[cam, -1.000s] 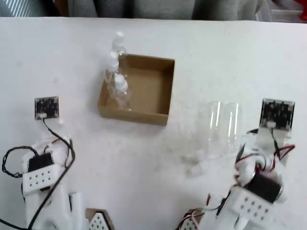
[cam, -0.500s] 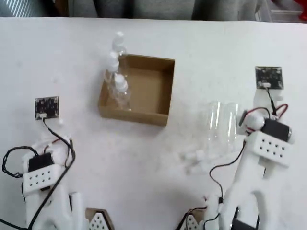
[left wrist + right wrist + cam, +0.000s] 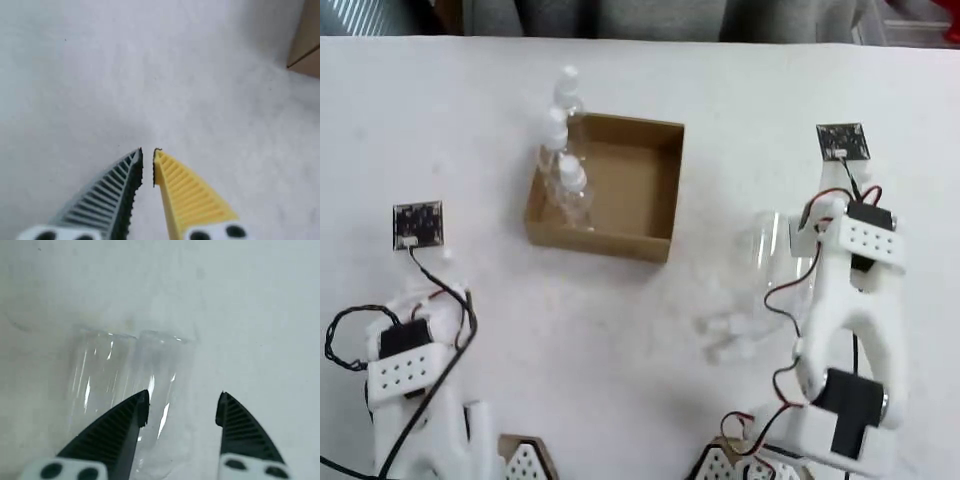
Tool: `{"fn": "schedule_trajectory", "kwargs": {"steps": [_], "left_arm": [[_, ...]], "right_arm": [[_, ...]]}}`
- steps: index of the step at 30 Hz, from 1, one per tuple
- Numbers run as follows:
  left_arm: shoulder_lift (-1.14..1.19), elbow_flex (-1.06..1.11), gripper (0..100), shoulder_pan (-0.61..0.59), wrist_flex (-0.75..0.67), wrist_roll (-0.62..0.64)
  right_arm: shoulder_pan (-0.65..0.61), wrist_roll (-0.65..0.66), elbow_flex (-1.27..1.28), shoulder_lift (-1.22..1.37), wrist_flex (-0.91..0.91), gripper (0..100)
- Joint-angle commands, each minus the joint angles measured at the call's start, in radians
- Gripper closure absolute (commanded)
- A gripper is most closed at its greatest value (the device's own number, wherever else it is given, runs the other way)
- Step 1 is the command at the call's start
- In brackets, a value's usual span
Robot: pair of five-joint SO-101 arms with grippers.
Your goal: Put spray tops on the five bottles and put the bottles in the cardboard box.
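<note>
The open cardboard box (image 3: 630, 190) sits at mid-table. Three clear bottles with white spray tops (image 3: 565, 160) stand in a row along its left wall; I cannot tell if the farthest one is inside. Two clear bottles without tops (image 3: 775, 255) lie side by side to the right of the box. White spray tops (image 3: 730, 335) lie loose in front of them. My right gripper (image 3: 182, 407) hangs open just above the two bottles (image 3: 130, 370), its fingers to either side of one of them. My left gripper (image 3: 148, 162) is shut over bare table, holding nothing.
The right arm (image 3: 850, 300) stretches from the front edge over the topless bottles. The left arm (image 3: 405, 360) rests folded at the front left. A corner of the box (image 3: 307, 45) shows in the left wrist view. The table is white.
The right arm has swung up from the front edge and stretched forward over the two topless bottles. The left arm, box and capped bottles have not moved.
</note>
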Motion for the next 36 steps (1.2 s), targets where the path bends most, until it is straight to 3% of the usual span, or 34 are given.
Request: {"fn": "schedule_trajectory", "kwargs": {"steps": [1, 15, 22, 26, 31, 36], "left_arm": [[0.005, -0.003, 94, -0.007, -0.020, -0.011], [0.005, -0.003, 94, -0.005, -0.021, -0.011], [0.005, -0.003, 94, -0.005, -0.021, -0.011], [0.005, -0.003, 94, -0.005, -0.021, -0.011], [0.005, -0.003, 94, -0.005, -0.021, -0.011], [0.005, -0.003, 94, -0.005, -0.021, -0.011]], "right_arm": [[-0.016, 0.009, -0.080, 0.067, -0.053, 79.3], [-0.035, 0.009, -0.311, 0.427, -0.018, 79.6], [-0.041, 0.044, -0.345, 0.420, 0.093, 95.9], [-0.041, 0.183, -0.345, 0.426, 0.107, 95.0], [-0.031, 0.181, -0.433, 0.383, 0.154, 98.1], [-0.068, 0.189, -0.621, 0.277, 0.372, 98.1]]}}
